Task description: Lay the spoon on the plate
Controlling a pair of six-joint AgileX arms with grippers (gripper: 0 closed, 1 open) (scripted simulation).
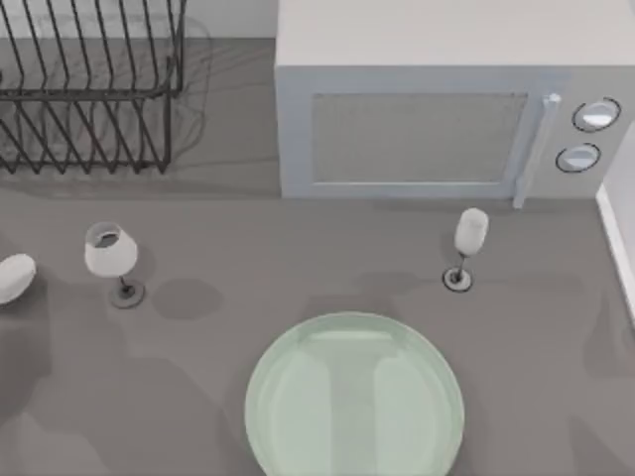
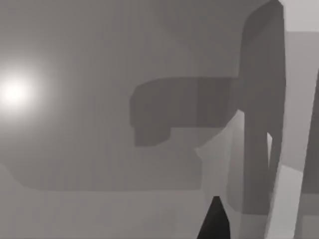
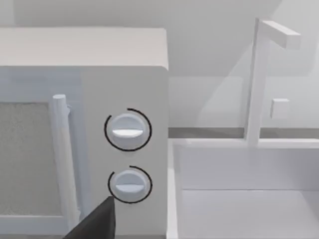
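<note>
Top view: the plate (image 1: pixel 354 397) lies at six o'clock on the table (image 1: pixel 556 377); the spoon's (image 1: pixel 14 277) white bowl pokes in at nine o'clock, well apart. Whether the right gripper's fingers are apart, I cannot tell.

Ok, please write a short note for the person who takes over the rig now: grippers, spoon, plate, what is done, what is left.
Left gripper: holding the spoon over bare grey table.
Right gripper: facing the microwave, with the sink beside it.
Plate: front middle of the table, nothing on it.
Spoon: probably the white oval shape at the table's left edge, near the left wine glass; its handle is cut off.
Done: spoon grasped and lifted.
Left: lay the spoon on the plate.
</note>
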